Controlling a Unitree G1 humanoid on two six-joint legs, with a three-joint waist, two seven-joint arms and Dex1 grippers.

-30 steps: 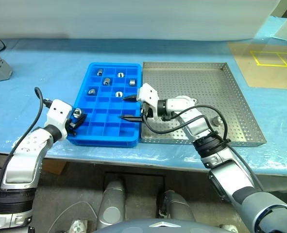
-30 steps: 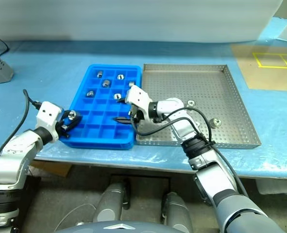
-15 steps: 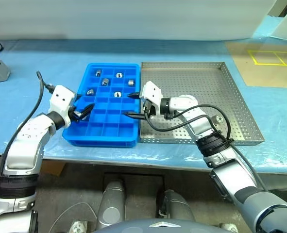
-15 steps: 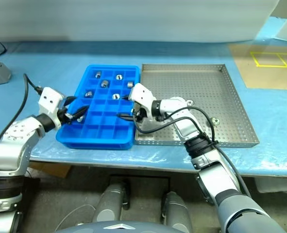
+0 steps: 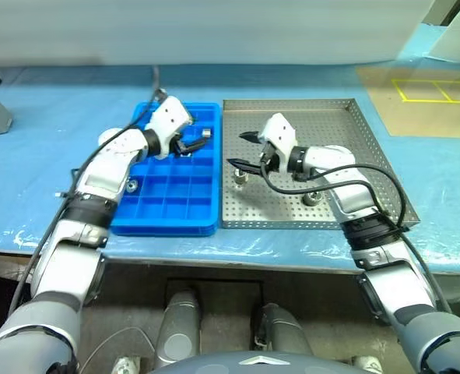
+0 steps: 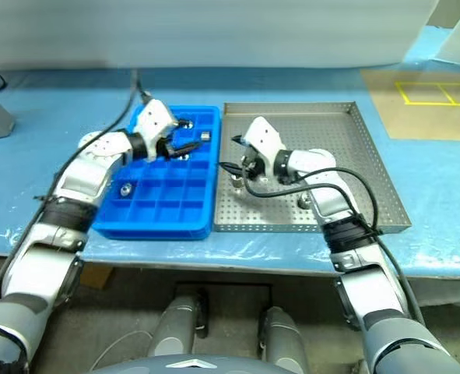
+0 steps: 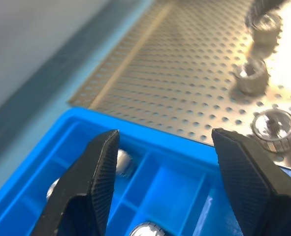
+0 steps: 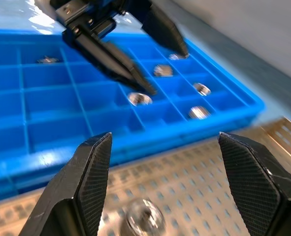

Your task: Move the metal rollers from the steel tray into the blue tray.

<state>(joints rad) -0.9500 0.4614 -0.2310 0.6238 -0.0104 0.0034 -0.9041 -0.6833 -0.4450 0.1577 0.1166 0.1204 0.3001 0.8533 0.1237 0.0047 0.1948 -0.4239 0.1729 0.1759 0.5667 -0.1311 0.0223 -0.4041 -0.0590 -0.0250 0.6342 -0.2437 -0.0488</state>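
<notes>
Partly done: several small shiny metal rollers (image 5: 131,185) already in compartments of the bright blue gridded plastic tray (image 5: 163,222), most in the far rows, one near the left wall; still three left on the perforated square steel tray (image 5: 385,183), seen at (image 7: 274,130). Right gripper (image 5: 240,149) wide and empty just above the nearest-left roller; left gripper (image 5: 196,143) parted and empty over the far blue rows. Trays butted edge to edge, low rims, plenty of bare perforated floor far and right.

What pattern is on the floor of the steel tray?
Rows of tiny round holes across the silvery steel tray floor, clearest in the left wrist view.
</notes>
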